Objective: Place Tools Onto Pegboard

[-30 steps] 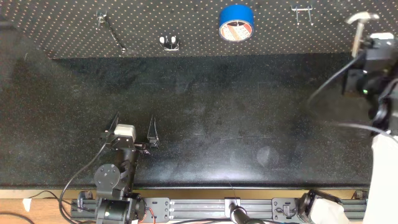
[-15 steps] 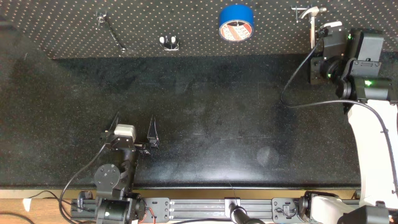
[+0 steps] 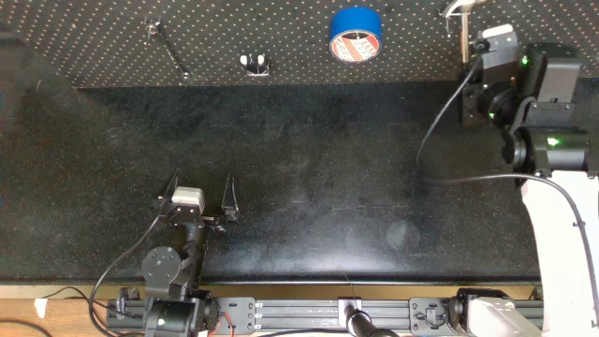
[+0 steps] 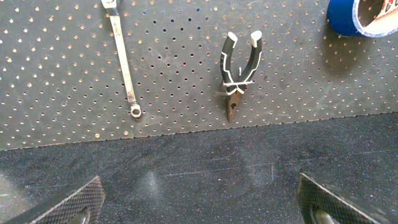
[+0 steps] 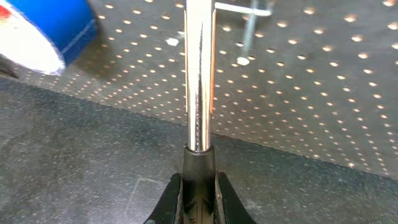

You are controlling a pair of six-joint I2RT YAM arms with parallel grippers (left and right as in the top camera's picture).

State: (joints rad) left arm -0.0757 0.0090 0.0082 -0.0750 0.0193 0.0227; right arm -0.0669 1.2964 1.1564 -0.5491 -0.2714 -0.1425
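Currently: wrench (image 3: 168, 47), pliers (image 3: 254, 64), tape (image 3: 355, 35) hang on pegboard (image 3: 94, 37). Left end effector (image 3: 200, 195) low over counter (image 3: 328, 168), fingers apart. Right end effector (image 5: 199, 186) clamped on hammer (image 5: 199, 74), held upright by hook (image 5: 249, 12), far right. Hanging step; next probably seat head on hook, release.

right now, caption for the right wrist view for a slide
Right gripper grips a hammer, chrome shaft upright before the pegboard hook, blue tape roll nearby.
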